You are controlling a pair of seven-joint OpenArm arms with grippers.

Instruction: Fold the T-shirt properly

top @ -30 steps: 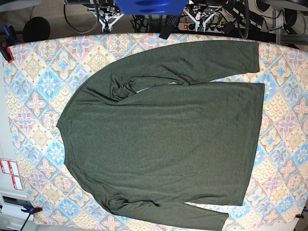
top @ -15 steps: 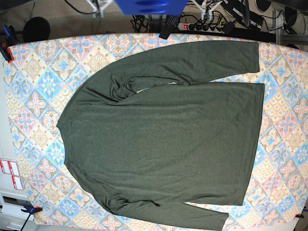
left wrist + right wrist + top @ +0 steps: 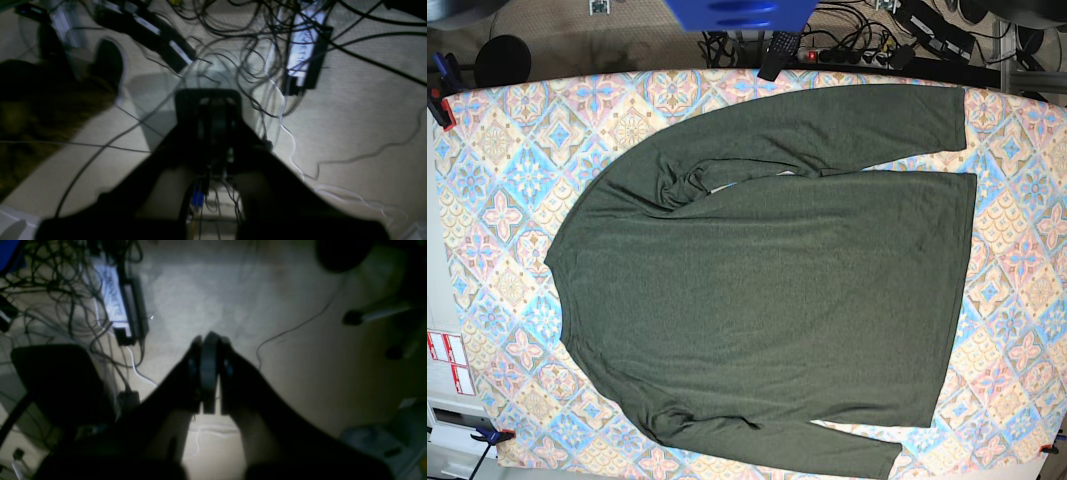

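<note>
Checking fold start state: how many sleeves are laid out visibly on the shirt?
2. One sleeve lies along the top edge of the T-shirt; the other sleeve runs along the bottom edge, its cuff end in view at the bottom right.

I saw the T-shirt (image 3: 777, 290) spread flat over the patterned table (image 3: 497, 180), collar toward the left edge, one sleeve along the far edge.

one t-shirt (image 3: 767, 280) lies on one patterned table (image 3: 497, 180), both sleeves beside its body. two grippers show, the left gripper (image 3: 208, 100) and the right gripper (image 3: 208, 343), neither over the table. one power strip (image 3: 852, 55) sits beyond the table.
</note>
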